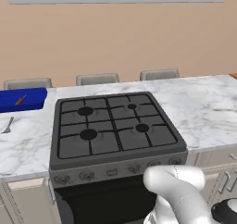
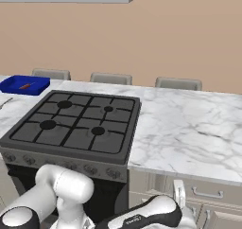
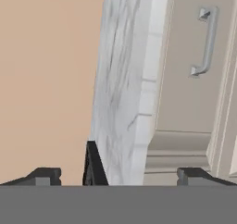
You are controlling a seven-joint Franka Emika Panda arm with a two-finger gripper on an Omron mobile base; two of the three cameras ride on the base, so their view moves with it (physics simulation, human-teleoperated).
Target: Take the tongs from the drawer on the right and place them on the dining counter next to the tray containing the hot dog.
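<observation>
My gripper (image 3: pixel 119 177) is open, with nothing between its dark fingertips (image 3: pixel 46 175). It points at the marble edge of the dining counter (image 3: pixel 121 93) and the cream drawer front (image 3: pixel 183 84) below it. The drawer is shut, and its metal handle (image 3: pixel 206 40) lies apart from the fingers. The tongs are hidden. The blue tray (image 1: pixel 23 99) (image 2: pixel 24 85) stands at the counter's far left with the hot dog (image 1: pixel 21 100) (image 2: pixel 26 85) inside. In the right base view my hand hangs low before the drawer (image 2: pixel 208 188), right of the stove.
A black gas stove (image 1: pixel 113 126) (image 2: pixel 75 126) is set into the counter (image 1: pixel 208 107) (image 2: pixel 189 128), with the oven front below. A small silver fork (image 1: pixel 8 125) lies in front of the tray. Chair backs (image 1: pixel 97 78) line the far side. More cabinet handles (image 1: pixel 223 181) are at lower right.
</observation>
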